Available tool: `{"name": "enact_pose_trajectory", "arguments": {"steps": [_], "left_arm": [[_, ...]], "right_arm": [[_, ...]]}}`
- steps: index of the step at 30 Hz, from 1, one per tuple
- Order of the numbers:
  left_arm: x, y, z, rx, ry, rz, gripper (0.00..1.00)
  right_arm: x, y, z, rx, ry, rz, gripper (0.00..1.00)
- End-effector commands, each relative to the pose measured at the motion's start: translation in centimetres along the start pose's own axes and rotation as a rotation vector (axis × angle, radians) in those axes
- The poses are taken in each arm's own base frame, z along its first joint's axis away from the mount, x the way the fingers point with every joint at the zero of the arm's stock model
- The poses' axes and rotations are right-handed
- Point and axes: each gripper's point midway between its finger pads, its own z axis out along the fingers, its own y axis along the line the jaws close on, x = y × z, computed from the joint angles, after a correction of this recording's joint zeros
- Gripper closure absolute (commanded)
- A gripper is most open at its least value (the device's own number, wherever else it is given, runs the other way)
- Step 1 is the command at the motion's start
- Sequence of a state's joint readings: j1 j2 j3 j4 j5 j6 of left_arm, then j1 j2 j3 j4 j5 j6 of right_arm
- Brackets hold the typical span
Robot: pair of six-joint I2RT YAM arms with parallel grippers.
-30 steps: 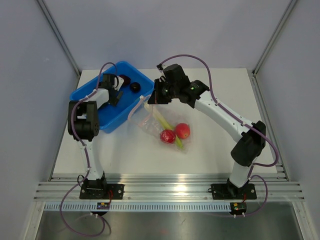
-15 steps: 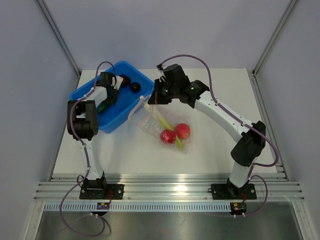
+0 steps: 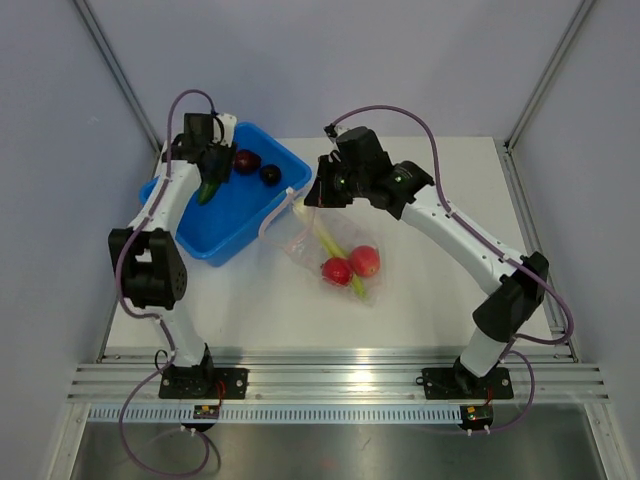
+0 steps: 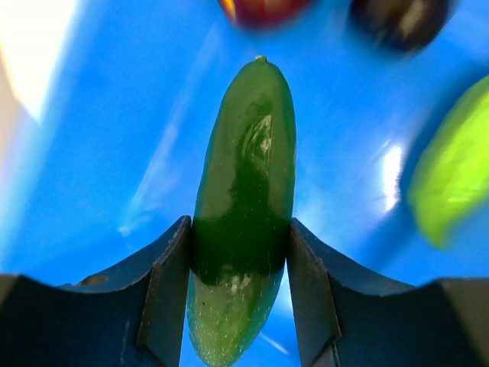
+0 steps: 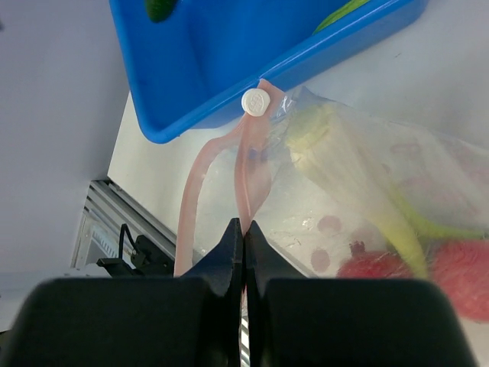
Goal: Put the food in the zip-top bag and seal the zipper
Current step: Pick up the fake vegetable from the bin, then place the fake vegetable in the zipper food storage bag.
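Observation:
My left gripper (image 3: 209, 172) hangs over the blue bin (image 3: 243, 222), shut on the green cucumber (image 4: 244, 191) at its middle, clear of the bin floor (image 4: 92, 153). Two dark round fruits (image 3: 247, 160) (image 3: 270, 173) lie in the bin's far corner, and a yellow-green piece (image 4: 454, 168) shows at the right of the left wrist view. The zip-top bag (image 3: 300, 245) lies beside the bin with two red fruits (image 3: 337, 270) (image 3: 366, 260) and a pale stalk (image 3: 330, 243) inside. My right gripper (image 5: 244, 228) is shut on the pink zipper strip (image 5: 248, 164), holding the bag's mouth up.
A white slider (image 5: 255, 101) sits on the zipper right by the bin's near rim (image 5: 306, 65). Grey walls close in the table on the left, back and right. An aluminium rail (image 3: 320, 380) runs along the front edge.
My left gripper has closed on the cucumber and lifted it above the bin floor. The right gripper stays shut on the zipper strip, shifted only slightly.

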State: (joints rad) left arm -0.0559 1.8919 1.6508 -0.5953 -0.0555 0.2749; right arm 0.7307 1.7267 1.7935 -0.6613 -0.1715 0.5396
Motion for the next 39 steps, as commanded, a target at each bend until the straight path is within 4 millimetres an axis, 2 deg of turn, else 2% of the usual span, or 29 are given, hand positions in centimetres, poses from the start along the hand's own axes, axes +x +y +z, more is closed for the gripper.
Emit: {"name": "enact_pose_trajectory", "arguments": {"steps": [1, 4, 5, 6, 7, 8, 9, 10, 11, 13, 16, 18, 19, 21, 22, 23, 24, 25, 26, 27, 30, 31, 32, 33, 36, 37, 38, 39], "left_arm": [[-8.3, 1.0, -10.8, 0.024, -0.293, -0.109, 1.0], [-9.5, 0.5, -14.4, 0.057, -0.377, -0.198, 1.0], [-10.4, 0.4, -17.0, 0.069, -0.446, -0.243, 1.0], [-10.7, 0.1, -18.0, 0.09, -0.476, -0.253, 1.0], [-10.4, -1.1, -18.6, 0.15, -0.49, -0.284, 1.0], [-11.3, -1.6, -20.9, 0.19, -0.56, -0.328, 1.0], [-11.6, -3.0, -22.2, 0.279, -0.591, -0.317, 1.0], [-11.1, -3.9, -22.3, 0.318, -0.588, -0.324, 1.0], [-11.6, -4.5, -24.3, 0.355, -0.639, -0.344, 1.0], [-10.8, -6.4, -25.0, 0.454, -0.64, -0.341, 1.0], [-10.4, -8.5, -27.9, 0.584, -0.687, -0.326, 1.0], [-9.6, -9.6, -28.1, 0.643, -0.689, -0.348, 1.0], [-9.2, -10.4, -29.6, 0.688, -0.718, -0.334, 1.0], [-8.1, -11.8, -29.8, 0.756, -0.745, -0.345, 1.0], [-7.7, -12.4, -31.3, 0.792, -0.785, -0.329, 1.0], [-8.1, -13.0, -32.4, 0.831, -0.84, -0.322, 1.0], [-7.1, -13.8, -31.2, 0.848, -0.817, -0.342, 1.0], [-7.4, -14.1, -32.1, 0.866, -0.866, -0.331, 1.0], [-7.1, -15.2, -32.2, 0.904, -0.857, -0.343, 1.0], [-6.6, -15.8, -31.3, 0.908, -0.847, -0.363, 1.0], [-6.5, -17.4, -32.3, 0.94, -0.916, -0.362, 1.0], [-6.0, -17.5, -30.9, 0.909, -0.91, -0.403, 1.0], [-6.4, -17.9, -31.8, 0.93, -0.965, -0.406, 1.0], [-6.4, -17.8, -31.7, 0.915, -0.989, -0.428, 1.0], [-6.0, -18.0, -30.5, 0.897, -1.018, -0.485, 1.0], [-6.3, -17.8, -30.9, 0.9, -1.058, -0.498, 1.0], [-5.3, -18.1, -29.7, 0.909, -1.033, -0.538, 1.0], [-5.3, -17.9, -29.4, 0.899, -1.046, -0.567, 1.0]], "right_arm": [[-2.2, 1.1, -3.0, -0.014, -0.102, -0.015, 1.0], [-2.3, 0.8, -3.3, -0.006, -0.117, -0.014, 1.0], [-2.3, 0.9, -3.5, -0.008, -0.123, -0.017, 1.0], [-2.3, 0.8, -3.5, -0.002, -0.125, -0.013, 1.0], [-2.3, 0.8, -3.6, -0.004, -0.128, -0.015, 1.0], [-2.4, 0.8, -3.7, -0.003, -0.132, -0.013, 1.0], [-2.2, 0.7, -3.6, 0.0, -0.13, -0.009, 1.0], [-2.3, 0.7, -3.6, 0.0, -0.132, -0.009, 1.0], [-2.3, 0.6, -3.7, 0.002, -0.135, -0.009, 1.0], [-2.3, 0.7, -3.7, -0.001, -0.136, -0.006, 1.0], [-2.2, 0.7, -3.7, -0.002, -0.135, -0.003, 1.0], [-2.2, 0.7, -3.6, -0.003, -0.136, 0.0, 1.0], [-2.3, 0.7, -3.8, -0.006, -0.14, 0.001, 1.0], [-2.1, 0.7, -3.7, -0.006, -0.138, 0.001, 1.0], [-2.2, 0.7, -3.8, -0.007, -0.141, 0.001, 1.0], [-2.1, 0.6, -3.8, -0.005, -0.141, 0.001, 1.0], [-2.2, 0.7, -3.8, -0.007, -0.146, 0.003, 1.0], [-2.2, 0.6, -3.7, -0.007, -0.146, 0.004, 1.0], [-2.2, 0.6, -3.7, -0.009, -0.147, 0.005, 1.0], [-2.2, 0.8, -3.7, -0.017, -0.147, 0.008, 1.0], [-2.2, 0.9, -3.7, -0.024, -0.148, 0.012, 1.0], [-2.3, 0.9, -3.8, -0.025, -0.151, 0.013, 1.0], [-2.4, 1.2, -3.9, -0.032, -0.157, 0.011, 1.0], [-2.4, 1.1, -3.9, -0.031, -0.158, 0.013, 1.0], [-2.6, 1.2, -4.3, -0.033, -0.17, 0.016, 1.0], [-2.7, 1.4, -4.6, -0.038, -0.177, 0.014, 1.0], [-2.8, 1.4, -4.7, -0.039, -0.182, 0.015, 1.0], [-2.8, 1.3, -4.7, -0.036, -0.187, 0.019, 1.0]]}}
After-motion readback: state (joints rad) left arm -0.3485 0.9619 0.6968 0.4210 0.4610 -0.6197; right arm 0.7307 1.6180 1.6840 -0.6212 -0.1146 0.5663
